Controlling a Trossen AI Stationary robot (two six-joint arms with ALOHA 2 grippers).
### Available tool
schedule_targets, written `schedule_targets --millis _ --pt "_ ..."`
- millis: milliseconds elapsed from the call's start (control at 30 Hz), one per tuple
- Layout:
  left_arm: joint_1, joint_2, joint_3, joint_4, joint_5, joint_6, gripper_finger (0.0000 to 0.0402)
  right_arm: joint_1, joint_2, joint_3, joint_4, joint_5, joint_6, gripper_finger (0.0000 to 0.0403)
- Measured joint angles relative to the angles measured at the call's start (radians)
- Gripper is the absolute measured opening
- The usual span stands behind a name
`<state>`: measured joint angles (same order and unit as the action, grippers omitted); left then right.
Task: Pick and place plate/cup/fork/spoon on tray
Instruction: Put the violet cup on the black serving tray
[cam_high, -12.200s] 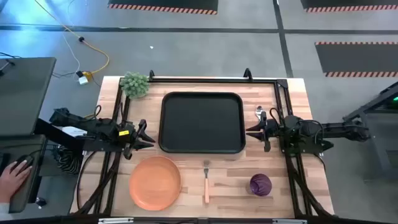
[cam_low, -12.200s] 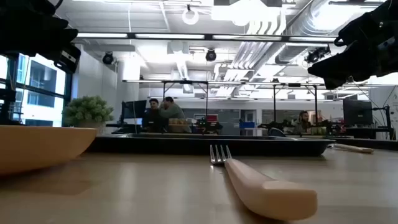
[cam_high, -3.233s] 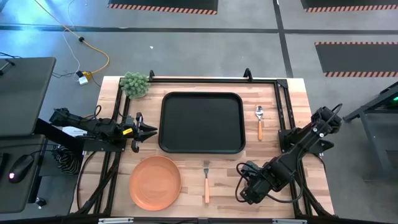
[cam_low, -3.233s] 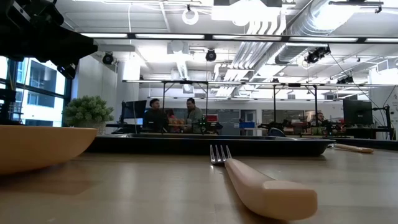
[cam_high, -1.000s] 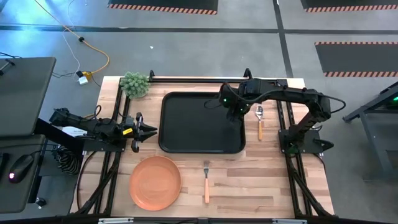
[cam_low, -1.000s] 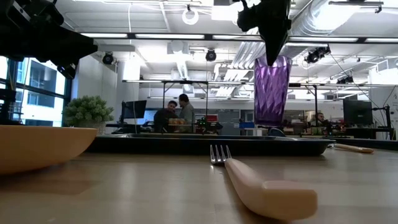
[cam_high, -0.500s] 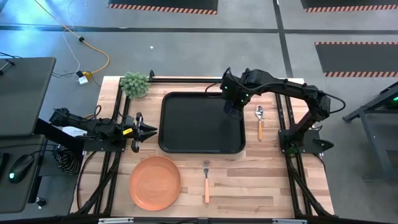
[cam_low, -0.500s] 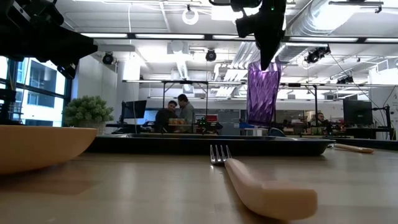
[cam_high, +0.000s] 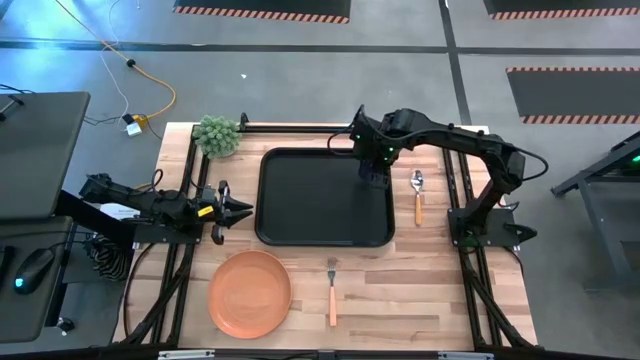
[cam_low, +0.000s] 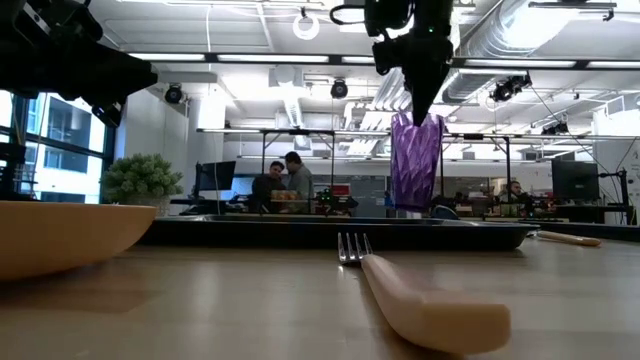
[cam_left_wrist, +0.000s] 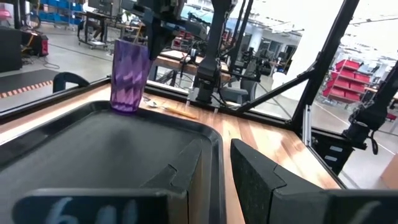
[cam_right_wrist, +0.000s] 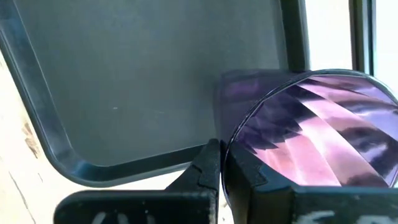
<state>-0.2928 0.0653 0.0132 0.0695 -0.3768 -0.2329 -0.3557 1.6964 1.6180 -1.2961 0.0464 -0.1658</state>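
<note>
The dark purple cup (cam_low: 415, 160) hangs upright from my right gripper (cam_high: 372, 165) over the far right corner of the black tray (cam_high: 300, 215). Its base is clearly above the tray floor (cam_left_wrist: 93, 146). The orange plate (cam_high: 249, 293) lies on the table near the front left. The fork (cam_high: 332, 290) lies to its right. The spoon (cam_high: 418, 195) lies right of the tray. My left gripper (cam_high: 240, 212) waits open at the tray's left rim. My right gripper holds the cup by its rim (cam_right_wrist: 231, 146), on the side toward the table's front edge. One finger (cam_right_wrist: 245, 177) is inside the cup and one finger (cam_right_wrist: 205, 168) outside. The fingers come from above, pointing down. The cup hangs upright below them.
A small green plant (cam_high: 217, 135) stands at the table's far left corner. A black frame (cam_high: 340, 128) runs along the far edge and down both sides. People sit in the room beyond the table (cam_low: 275, 185). Bare wood lies between the fork and the right frame.
My right gripper has gone down toward the tray and a little toward the table's left edge, still shut on the cup. The cup has stayed upright and now hangs lower, its base above the tray.
</note>
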Motion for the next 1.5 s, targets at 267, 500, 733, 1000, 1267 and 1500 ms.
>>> schedule_targets --millis 267,500,733,1000,1267,1500 --pt "0.000 0.000 0.000 -0.006 -0.003 0.000 0.0076 0.003 0.014 -0.001 -0.001 -0.043 0.008 0.0000" --pt "0.000 0.000 0.000 -0.008 -0.004 0.000 0.0076 0.005 0.061 -0.001 -0.006 -0.047 0.008 0.0000" --pt "0.000 0.000 0.000 -0.011 -0.006 0.000 0.0076 0.005 0.092 -0.002 -0.005 -0.028 0.008 0.0000" --pt "0.000 0.000 0.000 -0.011 -0.005 0.000 0.0076 0.005 0.092 -0.002 0.003 -0.029 0.008 0.0000" --pt "0.000 0.000 0.000 -0.010 -0.005 0.000 0.0076 0.005 0.092 -0.002 -0.001 -0.033 0.005 0.0000" --pt "0.000 0.000 0.000 -0.010 -0.005 0.000 0.0076 0.005 0.092 -0.002 -0.004 -0.036 0.000 0.0001"
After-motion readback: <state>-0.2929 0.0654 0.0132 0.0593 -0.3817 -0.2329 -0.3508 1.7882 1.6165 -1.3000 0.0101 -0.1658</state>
